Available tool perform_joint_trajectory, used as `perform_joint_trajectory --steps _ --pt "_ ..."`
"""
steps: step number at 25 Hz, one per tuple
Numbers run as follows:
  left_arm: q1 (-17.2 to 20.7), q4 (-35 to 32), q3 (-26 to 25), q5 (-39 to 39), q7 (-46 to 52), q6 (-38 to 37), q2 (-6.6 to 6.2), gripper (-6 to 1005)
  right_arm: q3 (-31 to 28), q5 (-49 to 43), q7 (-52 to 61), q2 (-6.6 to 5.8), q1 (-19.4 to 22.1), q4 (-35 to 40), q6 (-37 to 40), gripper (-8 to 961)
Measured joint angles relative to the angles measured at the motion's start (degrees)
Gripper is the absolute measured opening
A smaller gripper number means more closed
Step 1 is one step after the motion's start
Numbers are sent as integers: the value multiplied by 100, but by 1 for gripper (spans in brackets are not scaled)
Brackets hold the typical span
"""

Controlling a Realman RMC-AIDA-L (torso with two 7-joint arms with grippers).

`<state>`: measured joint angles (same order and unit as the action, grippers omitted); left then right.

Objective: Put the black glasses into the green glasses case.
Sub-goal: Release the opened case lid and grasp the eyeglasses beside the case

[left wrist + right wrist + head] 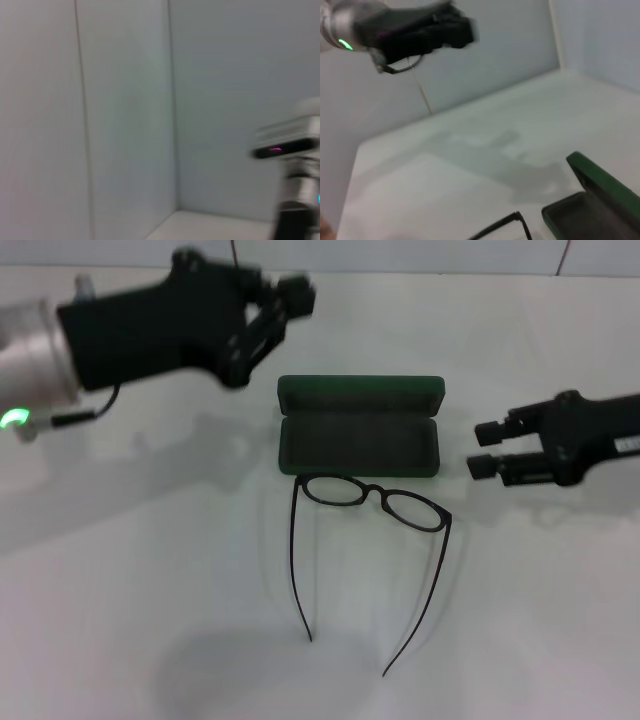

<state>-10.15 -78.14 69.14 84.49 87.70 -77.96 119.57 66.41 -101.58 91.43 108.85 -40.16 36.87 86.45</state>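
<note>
Nearest the head camera, the two temple tips of the black glasses [372, 502] point toward the robot, arms unfolded; the frame lies on the white surface [150, 590] with its lenses just in front of the green glasses case [359, 426], perhaps touching its front edge. That case stands open, lid raised at the back, dark lining bare. Up and to the left, well apart from both, hangs the left claw [290, 297]; whether its fingers are spread or closed I cannot tell. On the right, the right claw [488, 448] sits level with the case, just beside its end, fingers parted by a narrow gap and holding nothing.

From the left wrist camera only pale walls and a part of the other arm show; no task thing.

From the right wrist camera, a corner of the open case [597, 192] and one bit of the black frame [505, 225] appear close by, with the left claw [455, 30] high beyond.

As I judge it, the case is ready but the glasses are ungrasped: picking up, folding perhaps, and placing all remain.
</note>
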Motion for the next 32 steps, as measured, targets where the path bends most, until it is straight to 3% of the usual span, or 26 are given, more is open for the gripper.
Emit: perform_joint_trajectory --steps 5,8,11,15,18,22,32 --pt "-207 1613 -798 -235 -900 -1309 -15 54 24 -872 877 98 -798 176 -114 499" --pt "-286 2332 -1135 -239 -1293 -1705 -31 51 34 -1392 1351 191 -1261 176 -140 450" --pt "-293 2837 -1356 -218 -1626 -1874 -47 48 49 -2080 1761 362 -1772 51 -150 392" --pt "-242 3367 -1407 -210 -2065 -1935 -61 49 164 -3034 2284 632 -2685 -606 -244 396" --pt "-215 3739 -1411 -206 -2372 -1941 -65 49 564 -3183 2521 713 -3114 -962 -446 400" --pt "-105 4011 -1414 -193 -2560 -1950 -89 48 1337 -2718 2836 727 -3237 -984 -912 405" --pt "-72 4219 -1420 -81 -2668 -1956 -42 48 1450 -2606 2936 733 -3229 -1071 -1105 418"
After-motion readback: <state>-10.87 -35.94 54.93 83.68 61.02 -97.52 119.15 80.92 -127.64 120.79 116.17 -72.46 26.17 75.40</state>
